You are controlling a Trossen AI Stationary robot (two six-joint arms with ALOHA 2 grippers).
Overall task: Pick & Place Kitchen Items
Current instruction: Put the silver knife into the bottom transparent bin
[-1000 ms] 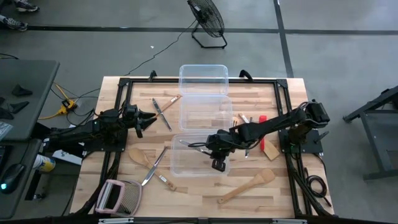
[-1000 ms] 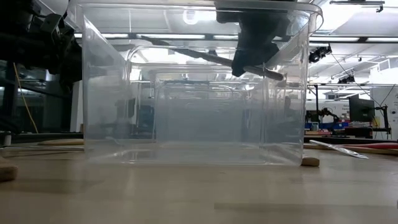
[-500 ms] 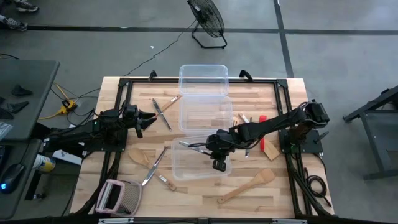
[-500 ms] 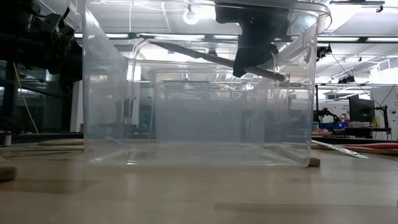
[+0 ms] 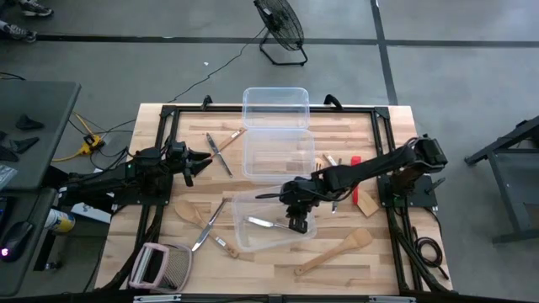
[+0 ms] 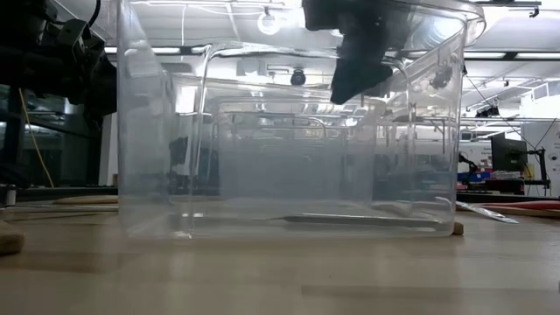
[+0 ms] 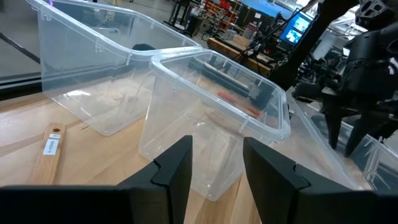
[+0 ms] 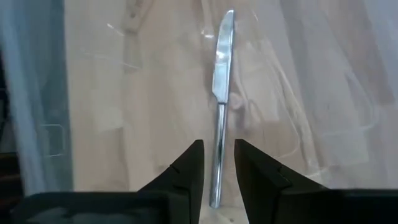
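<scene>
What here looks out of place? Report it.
Nothing stands out. The slim silver metal knife lies flat inside the nearest clear rectangular plastic tub, below the right gripper. Other utensils lie scattered on the wooden table.

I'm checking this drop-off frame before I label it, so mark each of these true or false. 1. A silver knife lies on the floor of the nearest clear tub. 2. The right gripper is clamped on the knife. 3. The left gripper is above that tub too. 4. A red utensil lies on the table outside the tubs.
1. True: the silver knife lies flat inside the nearest tub.
2. False: the right gripper hangs above the knife with its fingers parted, holding nothing.
3. False: the left gripper waits open near the table's left edge, away from the tub.
4. True: the red utensil lies on bare table.
</scene>
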